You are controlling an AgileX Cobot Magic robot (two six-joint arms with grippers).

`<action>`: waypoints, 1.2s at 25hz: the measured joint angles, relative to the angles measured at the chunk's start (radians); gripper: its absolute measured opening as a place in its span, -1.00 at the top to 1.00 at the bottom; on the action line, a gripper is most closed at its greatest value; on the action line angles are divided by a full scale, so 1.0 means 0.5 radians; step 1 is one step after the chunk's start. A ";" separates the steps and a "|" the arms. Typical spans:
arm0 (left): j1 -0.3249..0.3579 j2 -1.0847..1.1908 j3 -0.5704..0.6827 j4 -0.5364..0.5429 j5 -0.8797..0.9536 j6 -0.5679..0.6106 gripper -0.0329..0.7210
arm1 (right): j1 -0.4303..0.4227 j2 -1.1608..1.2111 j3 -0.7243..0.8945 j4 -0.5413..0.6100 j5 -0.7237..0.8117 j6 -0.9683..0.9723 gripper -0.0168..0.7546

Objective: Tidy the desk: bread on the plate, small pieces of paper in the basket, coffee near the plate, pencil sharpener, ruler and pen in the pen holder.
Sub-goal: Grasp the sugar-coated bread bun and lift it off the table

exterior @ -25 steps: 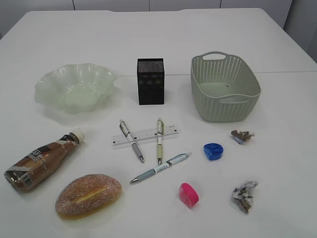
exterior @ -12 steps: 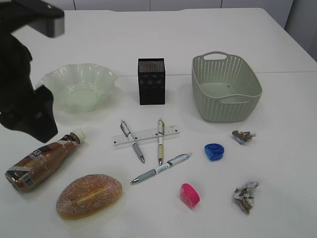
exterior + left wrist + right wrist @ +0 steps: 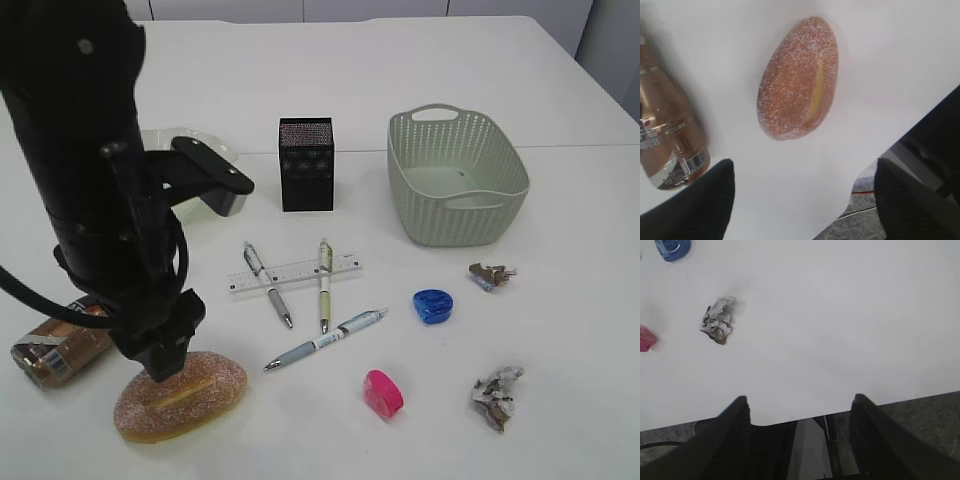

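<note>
Hovering directly above the bread [image 3: 799, 80], the left gripper [image 3: 802, 200] has its fingers spread wide apart and empty, touching nothing. The bread lies on the desk [image 3: 420, 70] near its front edge, just beside the coffee [image 3: 667, 125], which lies on its side. The plate [image 3: 222, 190] is mostly hidden behind the left arm. The right gripper [image 3: 799, 427] hangs with fingers apart and empty over the desk's front edge, near one crumpled paper scrap [image 3: 716, 320].
</note>
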 joint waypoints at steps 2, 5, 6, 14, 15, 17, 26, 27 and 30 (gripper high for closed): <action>0.000 0.066 0.000 0.014 -0.006 0.005 -0.79 | 0.000 0.000 0.000 0.000 -0.003 -0.001 -0.31; 0.000 0.119 0.000 0.022 -0.008 0.015 -0.79 | 0.000 0.000 -0.001 -0.005 -0.003 -0.004 -0.31; 0.000 0.135 0.000 0.022 -0.008 0.015 -0.79 | 0.000 0.000 -0.001 -0.014 -0.003 -0.004 -0.31; -0.003 0.236 0.000 0.014 -0.118 0.032 -0.79 | 0.000 0.000 -0.001 -0.033 -0.003 -0.004 -0.31; -0.003 0.247 0.000 0.011 -0.137 0.036 -0.79 | 0.000 0.000 -0.001 -0.036 -0.003 -0.004 -0.31; -0.003 0.278 0.000 0.006 -0.165 0.039 -0.78 | 0.000 0.000 -0.001 -0.036 -0.003 -0.004 -0.31; -0.003 0.411 0.000 0.027 -0.329 0.046 -0.78 | 0.000 0.000 -0.001 -0.038 -0.003 -0.004 -0.31; -0.003 0.425 0.000 0.031 -0.338 0.046 -0.78 | 0.000 0.000 -0.001 -0.038 -0.003 -0.004 -0.31; -0.003 0.475 0.000 0.041 -0.347 0.046 -0.78 | 0.000 0.000 -0.001 -0.038 -0.003 -0.004 -0.31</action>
